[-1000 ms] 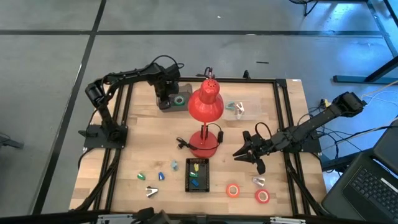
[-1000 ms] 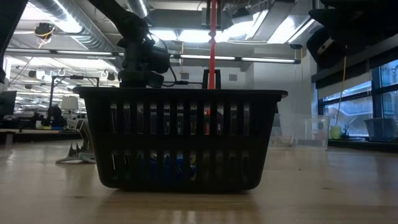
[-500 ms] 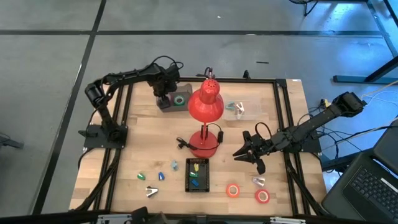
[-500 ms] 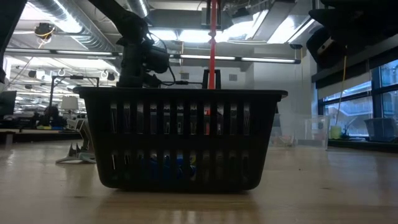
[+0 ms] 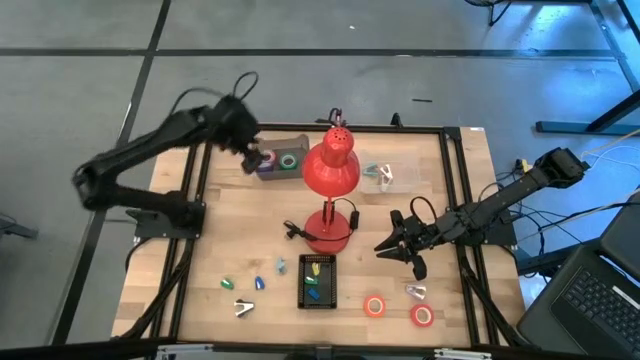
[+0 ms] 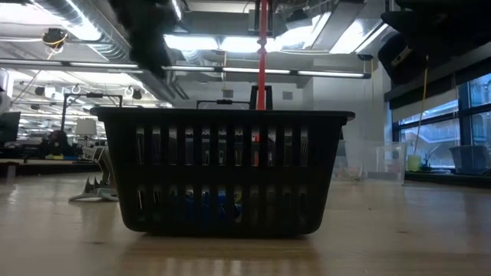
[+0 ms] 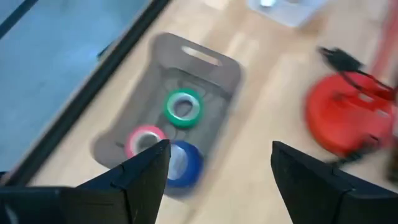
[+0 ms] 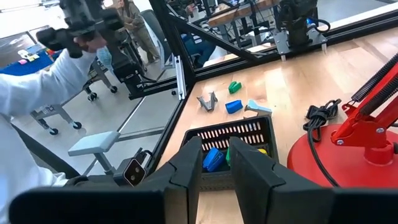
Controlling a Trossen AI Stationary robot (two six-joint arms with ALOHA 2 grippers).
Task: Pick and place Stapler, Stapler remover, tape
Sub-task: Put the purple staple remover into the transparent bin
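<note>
Wooden counter (image 5: 230, 240) seen from above, framed by black rails, with a red desk lamp (image 5: 330, 165) at its centre. At about 11 o'clock from the lamp, a grey tray (image 7: 205, 59) holding three tape rolls: a green roll (image 7: 183, 107), a pink roll (image 7: 145, 140) and a blue roll (image 7: 185, 165).

Left claw (image 7: 221, 149) raised above that tray, at the tray's 9 o'clock side, fingers spread wide and carrying nothing. Right claw (image 5: 398, 250) high over the counter at about 4 o'clock from the lamp, fingers narrow with a slim gap, nothing between them.

At 6 o'clock, a black basket (image 5: 318, 282) with small blue and yellow items inside. At 5 o'clock, loose on the wood, an orange tape roll (image 5: 376, 306) and a red tape roll (image 5: 421, 316), with a small metal piece (image 5: 416, 291) just beside them, possibly the stapler remover. No stapler clearly told apart.

Probably the pause between one drop-off and the next pick. To do the next pick well: pick one loose roll at 5 o'clock, preferably with the nearer right claw; widen the fingers first; come straight down so one finger lands in the hollow centre and the other outside the ring; close gently; lift clear before travelling, and steer wide of the lamp head and its cord.
</note>
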